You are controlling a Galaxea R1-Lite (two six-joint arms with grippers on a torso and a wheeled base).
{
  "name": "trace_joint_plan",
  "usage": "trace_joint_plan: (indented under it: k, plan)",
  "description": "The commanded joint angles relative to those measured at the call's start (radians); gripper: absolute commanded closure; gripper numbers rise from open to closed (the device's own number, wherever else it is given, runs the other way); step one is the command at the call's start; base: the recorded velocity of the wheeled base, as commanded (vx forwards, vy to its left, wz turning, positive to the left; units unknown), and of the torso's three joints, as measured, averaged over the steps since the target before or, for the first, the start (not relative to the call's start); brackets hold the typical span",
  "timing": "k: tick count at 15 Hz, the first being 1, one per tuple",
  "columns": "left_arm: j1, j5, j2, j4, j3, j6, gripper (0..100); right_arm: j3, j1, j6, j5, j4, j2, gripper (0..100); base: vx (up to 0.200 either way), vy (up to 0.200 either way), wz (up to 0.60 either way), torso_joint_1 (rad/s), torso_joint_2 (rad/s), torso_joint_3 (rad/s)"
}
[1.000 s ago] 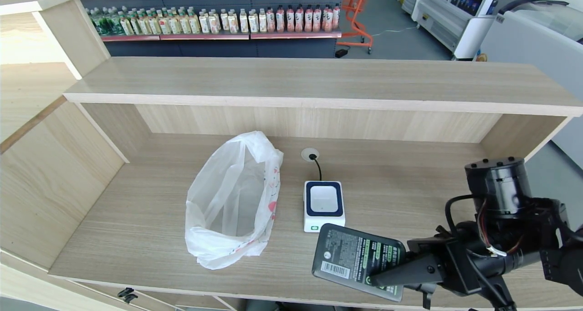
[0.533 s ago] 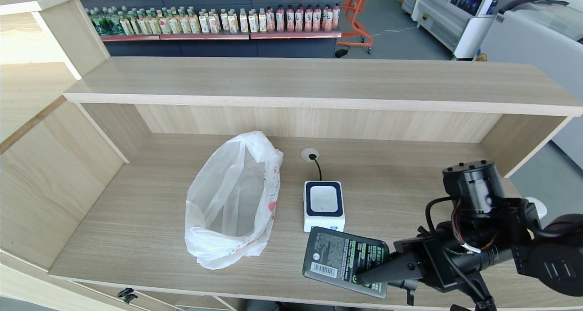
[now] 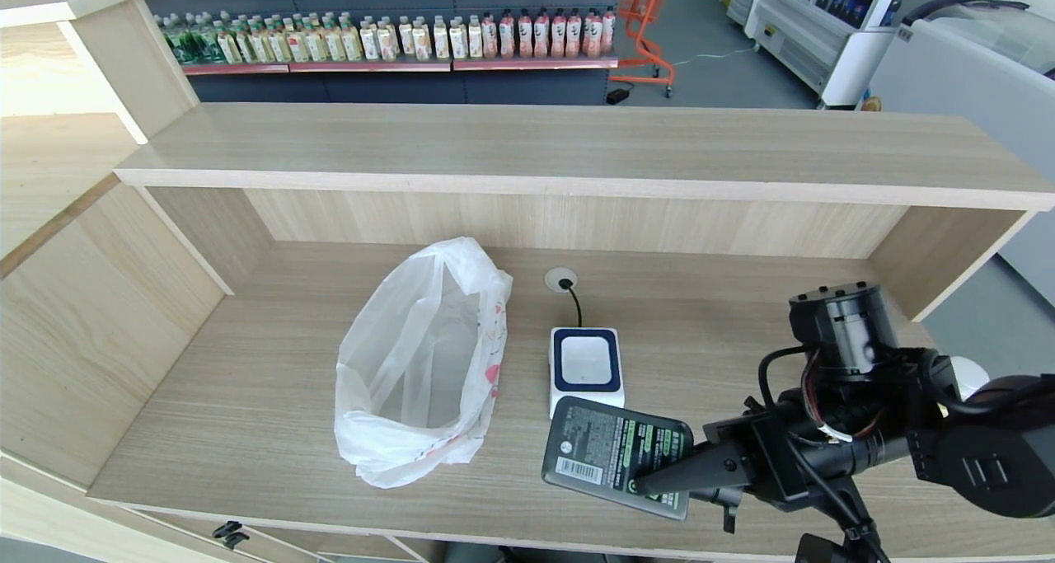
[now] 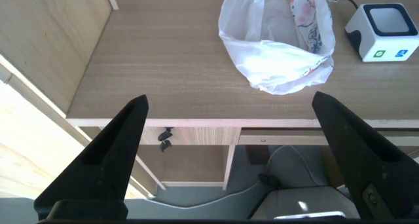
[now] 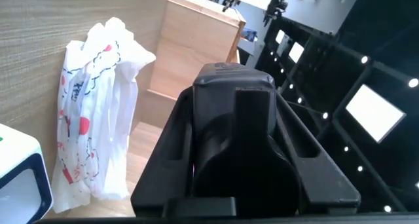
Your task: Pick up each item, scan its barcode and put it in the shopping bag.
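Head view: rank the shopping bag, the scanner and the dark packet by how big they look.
1. shopping bag, clearly the largest.
2. dark packet, which looks larger than the scanner, but it is held nearer the camera, so that gap is unsure.
3. scanner.

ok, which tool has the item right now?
The right tool, shut on the dark packet near the scanner; the left tool is open and empty.
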Motion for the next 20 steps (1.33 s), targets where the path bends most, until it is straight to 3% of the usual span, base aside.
trace_joint_plan:
  k: [1,4,7,9,14,15,16,17,20]
  plan:
    - [0.0,0.0,0.002,0.0,0.0,0.0,0,-0.002,0.0,-0.067,0.0,-0.001,0.001,100,0.0,0.0,0.0,0.0,0.0,0.0]
    - [0.0,0.0,0.0,0.0,0.0,0.0,0,-0.002,0.0,0.025,-0.001,-0.001,-0.016,100,0.0,0.0,0.0,0.0,0.0,0.0]
    - [0.0,0.0,0.002,0.0,0.002,0.0,0,0.01,-0.072,0.586,-0.053,-0.001,-0.192,100,0.0,0.0,0.0,0.0,0.0,0.0]
    - [0.0,0.0,0.002,0.0,0.0,0.0,0,0.021,-0.168,0.856,-0.239,-0.001,-0.313,100,0.0,0.0,0.0,0.0,0.0,0.0]
    - [0.0,0.0,0.002,0.0,0.0,0.0,0,-0.004,-0.24,1.861,-0.273,-0.07,-0.333,100,0.0,0.0,0.0,0.0,0.0,0.0]
    - [0.0,0.0,0.002,0.0,0.002,0.0,0,-0.024,-0.242,2.099,-0.339,-0.071,-0.329,100,0.0,0.0,0.0,0.0,0.0,0.0]
    - [0.0,0.0,0.0,0.0,0.0,0.0,0,-0.033,-0.242,2.177,-0.382,-0.071,-0.326,100,0.0,0.0,0.0,0.0,0.0,0.0]
    - [0.0,0.0,0.002,0.0,0.0,0.0,0,-0.102,-0.222,2.521,-0.521,-0.07,-0.28,100,0.0,0.0,0.0,0.0,0.0,0.0]
    - [0.0,0.0,0.002,0.0,0.0,0.0,0,-0.208,-0.127,3.084,-0.73,-0.064,-0.138,100,0.0,0.0,0.0,0.0,0.0,0.0]
